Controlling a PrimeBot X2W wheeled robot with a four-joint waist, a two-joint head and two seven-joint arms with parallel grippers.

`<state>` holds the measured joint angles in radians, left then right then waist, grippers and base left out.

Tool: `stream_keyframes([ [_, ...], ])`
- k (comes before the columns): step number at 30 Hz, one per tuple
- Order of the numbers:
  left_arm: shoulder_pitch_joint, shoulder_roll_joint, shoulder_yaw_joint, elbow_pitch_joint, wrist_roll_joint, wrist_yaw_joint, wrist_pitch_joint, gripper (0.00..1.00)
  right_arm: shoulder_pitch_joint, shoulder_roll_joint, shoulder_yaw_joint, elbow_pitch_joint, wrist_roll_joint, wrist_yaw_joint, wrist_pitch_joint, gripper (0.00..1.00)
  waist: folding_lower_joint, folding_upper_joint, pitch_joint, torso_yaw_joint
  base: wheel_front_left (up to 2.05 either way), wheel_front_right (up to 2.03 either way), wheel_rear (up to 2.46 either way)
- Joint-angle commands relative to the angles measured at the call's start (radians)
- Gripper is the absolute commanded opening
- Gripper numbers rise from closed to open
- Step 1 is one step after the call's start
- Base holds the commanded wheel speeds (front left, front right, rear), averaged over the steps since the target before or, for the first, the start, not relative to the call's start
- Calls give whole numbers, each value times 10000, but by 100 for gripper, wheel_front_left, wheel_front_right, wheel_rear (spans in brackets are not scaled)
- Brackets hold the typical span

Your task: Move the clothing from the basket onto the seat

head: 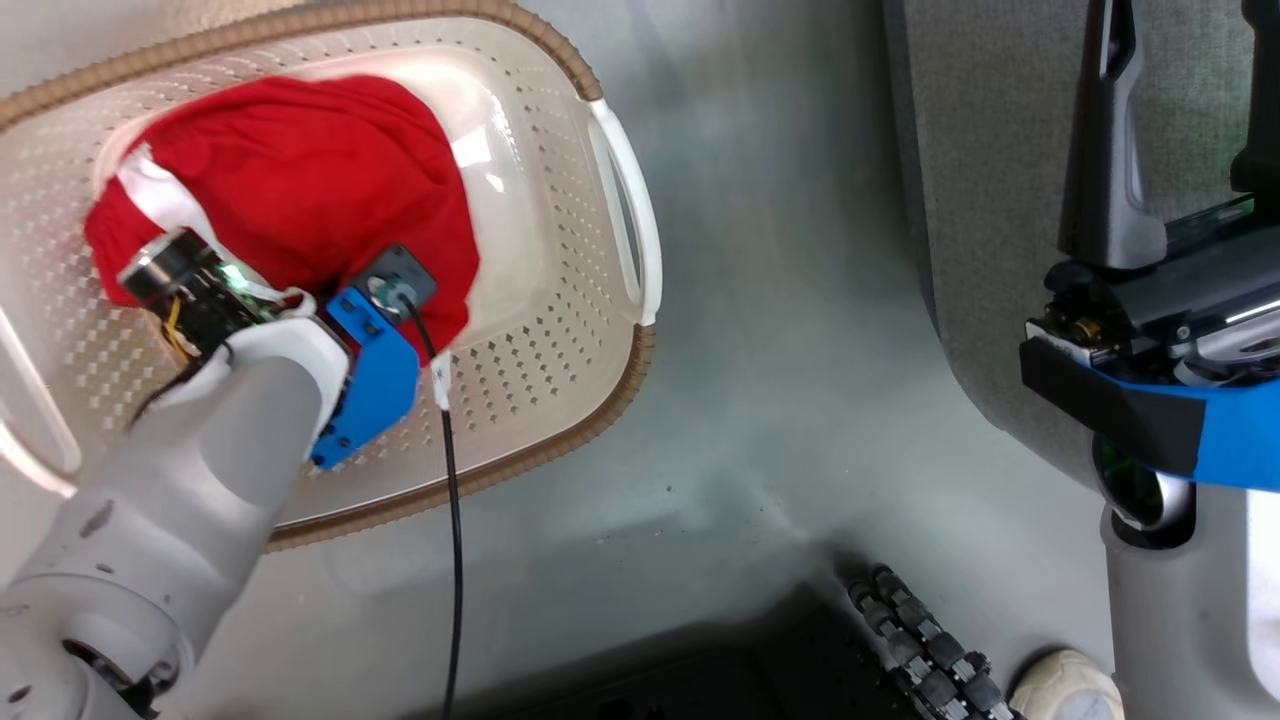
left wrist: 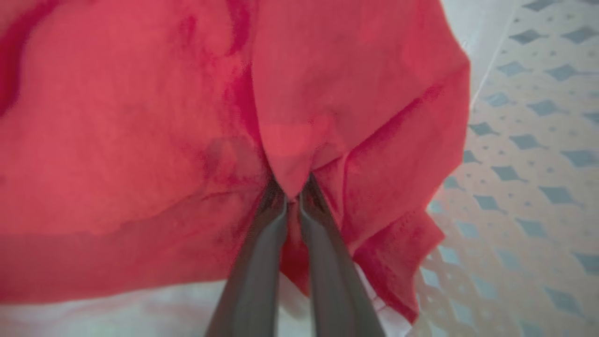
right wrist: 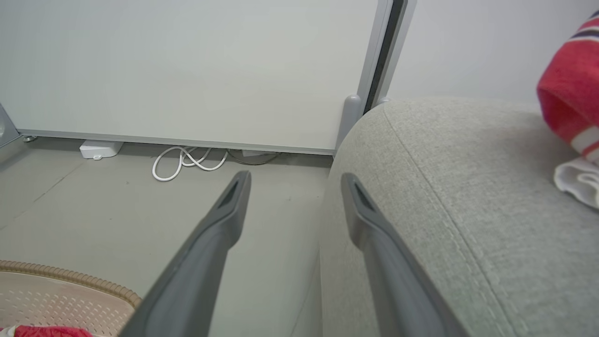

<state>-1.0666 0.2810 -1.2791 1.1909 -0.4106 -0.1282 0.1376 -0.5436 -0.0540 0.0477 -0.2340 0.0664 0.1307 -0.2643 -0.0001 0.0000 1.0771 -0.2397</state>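
1. The clothing [head: 300,170] is a bunched red heap with a white stripe. It lies inside the basket [head: 560,340], toward the far rim and away from the end with the white handle [head: 628,200] that faces the seat.
2. The left end effector [left wrist: 292,187] is buried in this heap. In the left wrist view its two dark fingers are almost together and pinch a fold of red fabric between their tips. The cloth drapes loosely on both sides of the pinch, so nothing beyond that fold looks held.
3. The right end effector [right wrist: 295,182] is wide open and holds nothing. It hangs at the rounded edge of the seat [right wrist: 444,196], well apart from the basket.
4. The key relation is that the seat lies to the robot's right of the basket, with a strip of bare floor [head: 780,350] between them. The left arm has the garment, so the carry would probably go up and then right, over the handle end.
5. The heap has no clear long axis. It will likely hang below the pinch once raised and could brush the rim.
6. A striped red piece [right wrist: 571,89] already lies on the seat's far part, so the task looks partly done.
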Motion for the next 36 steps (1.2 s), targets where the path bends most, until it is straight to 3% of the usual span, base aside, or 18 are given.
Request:
stream_keyframes([
  [1,165,-70,-41,-114,37,-32,-108,0,-62,47,-50,77,-4,1,-2,100,1,0,-132,89,0,0,0],
  [10,171,-495,-35,-490,-366,-26,-1356,0,-121,47,-162,375,-15,1,-2,100,1,0,-1029,493,0,0,0],
  [23,399,-1146,31,-355,-1923,-26,-3467,0,479,-103,-397,1185,8,1,-2,100,1,0,-3468,1325,0,0,0],
  [36,760,-1172,632,-1006,-2704,-23,-4039,0,1661,-279,-743,1936,82,1,-2,100,1,0,-5861,1888,0,0,0],
])
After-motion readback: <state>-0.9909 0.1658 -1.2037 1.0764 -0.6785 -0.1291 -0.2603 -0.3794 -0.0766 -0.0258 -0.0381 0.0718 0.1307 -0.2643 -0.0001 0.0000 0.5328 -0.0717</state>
